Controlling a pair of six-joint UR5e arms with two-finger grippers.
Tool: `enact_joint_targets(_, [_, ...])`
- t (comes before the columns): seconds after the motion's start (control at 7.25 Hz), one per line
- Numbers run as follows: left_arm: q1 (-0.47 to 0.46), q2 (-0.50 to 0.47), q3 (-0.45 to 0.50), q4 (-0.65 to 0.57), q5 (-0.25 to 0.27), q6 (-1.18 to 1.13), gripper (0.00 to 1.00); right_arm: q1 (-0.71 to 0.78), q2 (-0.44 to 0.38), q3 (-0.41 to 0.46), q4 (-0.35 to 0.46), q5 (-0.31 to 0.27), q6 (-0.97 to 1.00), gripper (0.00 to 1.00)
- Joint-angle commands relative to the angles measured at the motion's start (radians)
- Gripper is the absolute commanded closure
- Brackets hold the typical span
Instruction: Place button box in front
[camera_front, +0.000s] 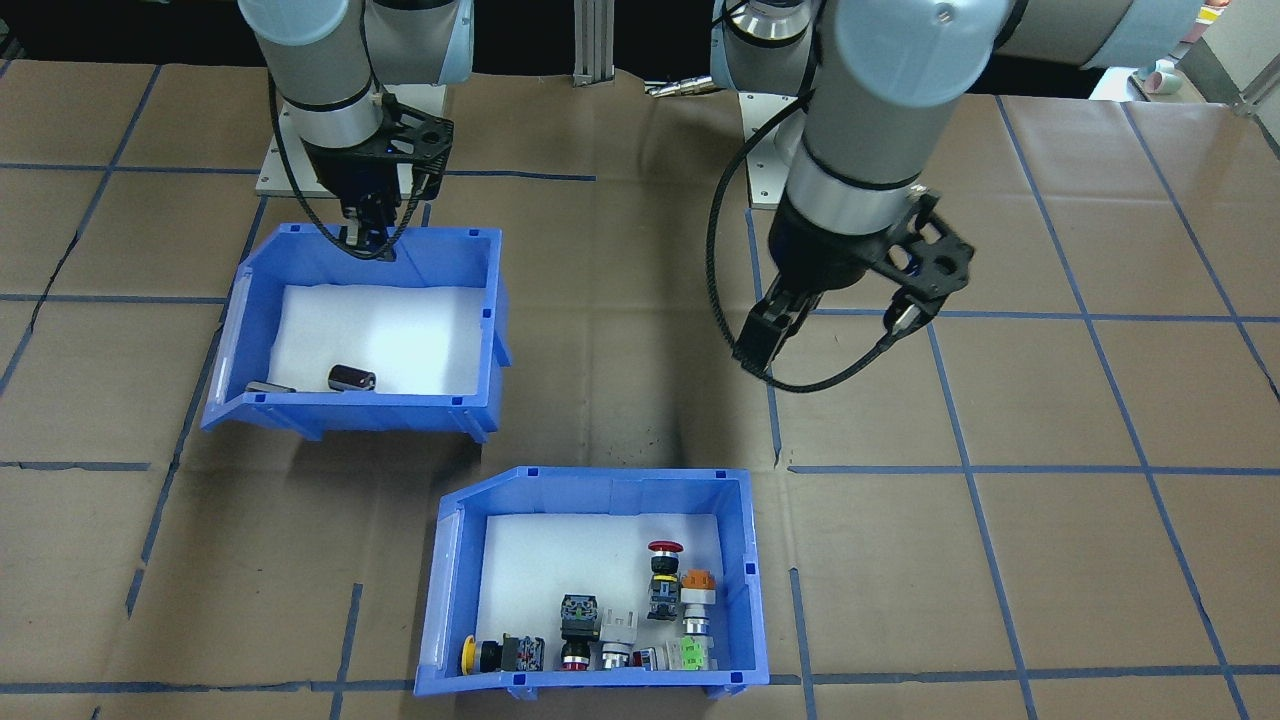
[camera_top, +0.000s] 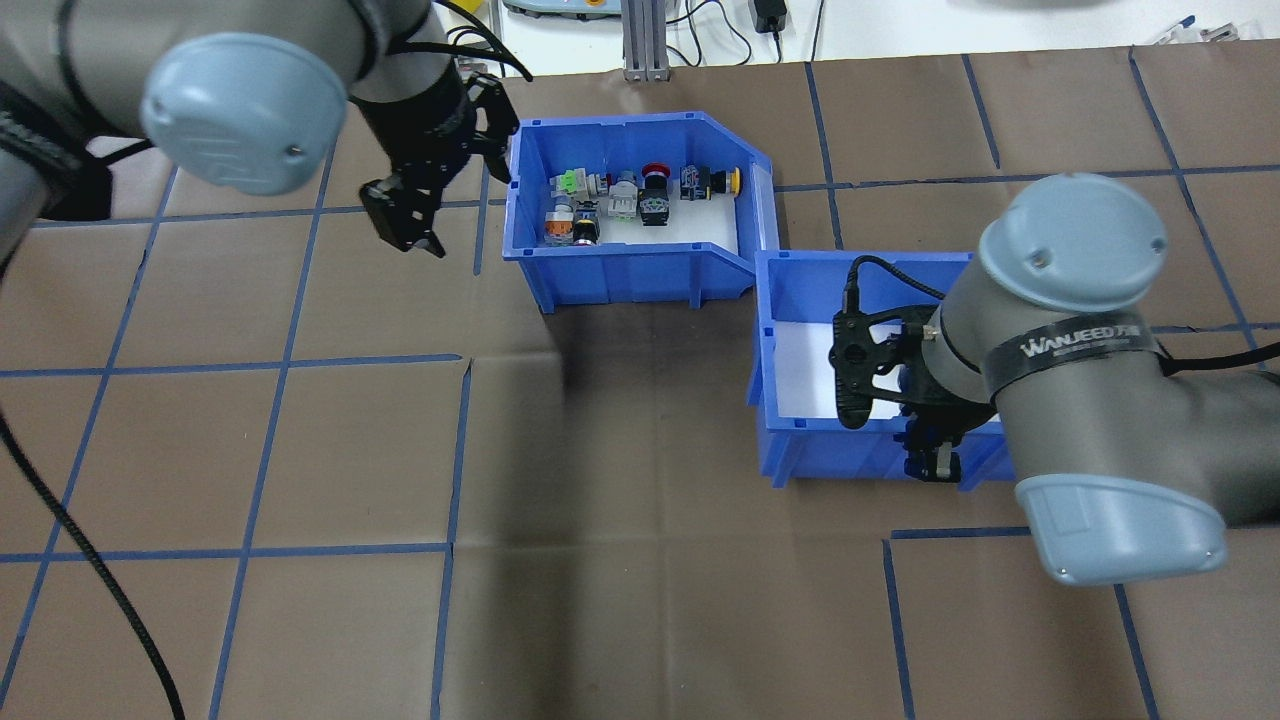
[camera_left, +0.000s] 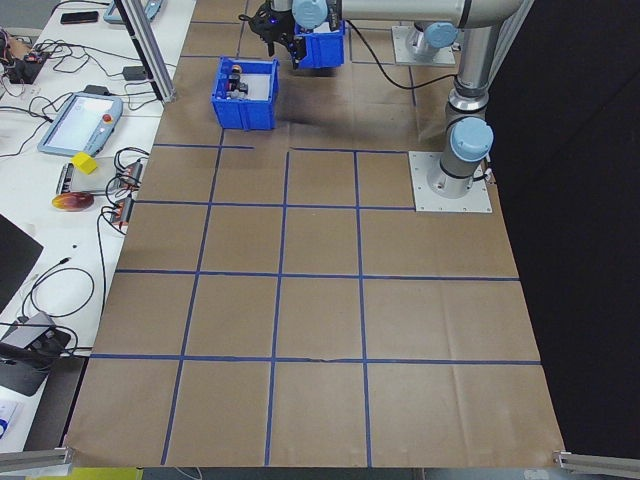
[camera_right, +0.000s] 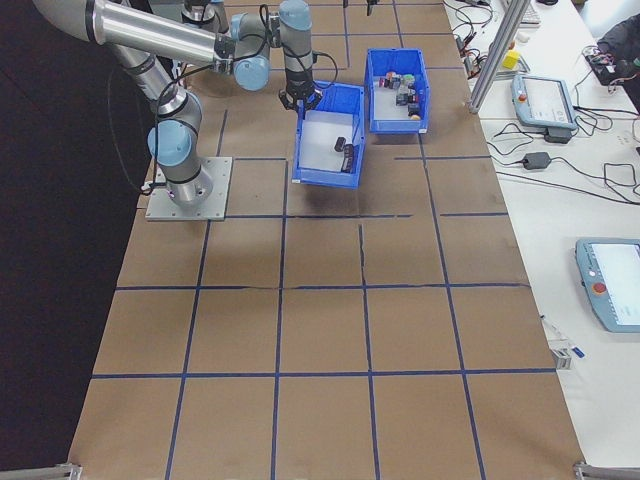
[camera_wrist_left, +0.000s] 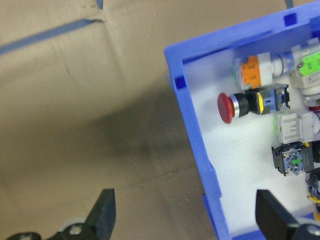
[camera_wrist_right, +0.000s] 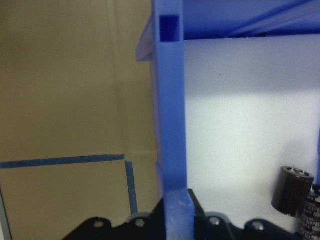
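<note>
Blue plastic button box (camera_front: 590, 585) sits free; left end effector (camera_wrist_left: 185, 222) gapes, right end effector (camera_front: 368, 238) pinches capacitor bin (camera_front: 360, 330) wall

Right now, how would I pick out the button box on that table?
On the brown table sit two blue bins. The button box is the one farther from the robot's base, beside the open left gripper. It holds colourful push buttons, while the other bin holds dark cylinders.

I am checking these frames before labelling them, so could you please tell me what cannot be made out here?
- Right gripper fingertips: in the right wrist view, the blue plastic capacitor bin wall covers them; in the overhead view, the arm hides them.
- Dark cylindrical capacitors: cut by the right wrist view's edge.
- Blue plastic button box: cut by the left wrist view's edge.
- Left gripper: whether it touches that box's wall.
</note>
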Motion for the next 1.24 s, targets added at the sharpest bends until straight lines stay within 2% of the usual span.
enact_joint_targets(0.0, [0.116, 0.131, -0.002, -0.154, 0.0, 0.476, 0.01, 0.151, 0.003, 0.001, -0.002, -0.004, 0.139, 0.93])
enact_joint_targets(0.28, [0.164, 0.202, -0.022, -0.191, 0.008, 0.808, 0.01, 0.266, 0.037, 0.001, -0.019, -0.004, 0.233, 0.93])
enact_joint_targets(0.41, [0.174, 0.222, -0.025, -0.203, 0.063, 0.938, 0.01, 0.329, 0.069, 0.001, -0.068, -0.007, 0.27, 0.93])
enact_joint_targets(0.55, [0.173, 0.24, -0.022, -0.209, 0.075, 1.063, 0.01, 0.377, 0.106, 0.001, -0.108, -0.01, 0.273, 0.93])
enact_joint_targets(0.69, [0.174, 0.255, -0.034, -0.244, 0.068, 1.135, 0.01, 0.403, 0.139, 0.001, -0.14, -0.023, 0.278, 0.93])
enact_joint_targets(0.83, [0.175, 0.262, -0.036, -0.331, 0.072, 1.142, 0.01, 0.407, 0.158, 0.001, -0.142, -0.026, 0.287, 0.93])
enact_joint_targets(1.1, [0.171, 0.279, -0.004, -0.343, 0.082, 1.11, 0.01, 0.407, 0.163, 0.019, -0.14, -0.043, 0.292, 0.91])
